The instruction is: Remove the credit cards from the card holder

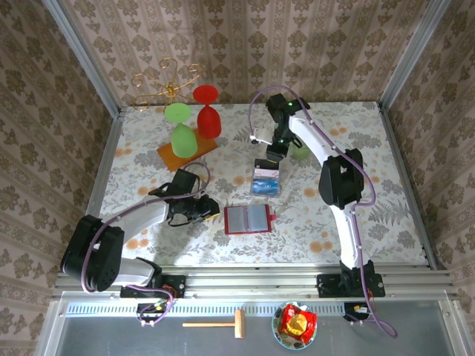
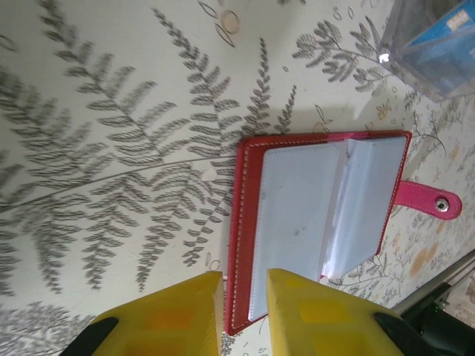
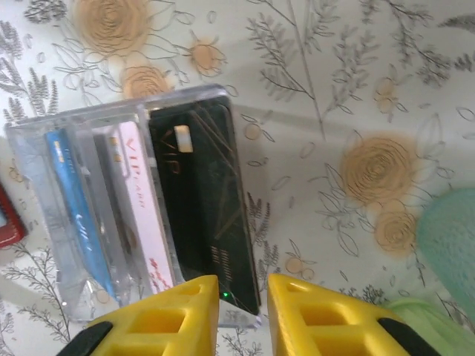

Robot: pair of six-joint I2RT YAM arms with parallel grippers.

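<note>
My claw (image 2: 245,288) at bottom edge, yellow fingers (image 2: 178,308) slightly apart, framing left edge of card holder (image 2: 319,222). Holder lies open on fern-print cloth (image 2: 111,148), clear pockets up, red tab (image 2: 430,199) at right. Clear case (image 2: 438,44) top right.

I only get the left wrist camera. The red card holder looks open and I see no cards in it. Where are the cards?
Observer: In a clear rack just beyond the holder: a blue card, a pale pink card and a black card, slotted side by side.
Operator: Is the other arm close to them?
Observer: Yes, the right gripper hovers at the black card's end, jaws apart.
Operator: What else is out there?
Observer: A red glass and a green glass by an orange board, far side.
</note>
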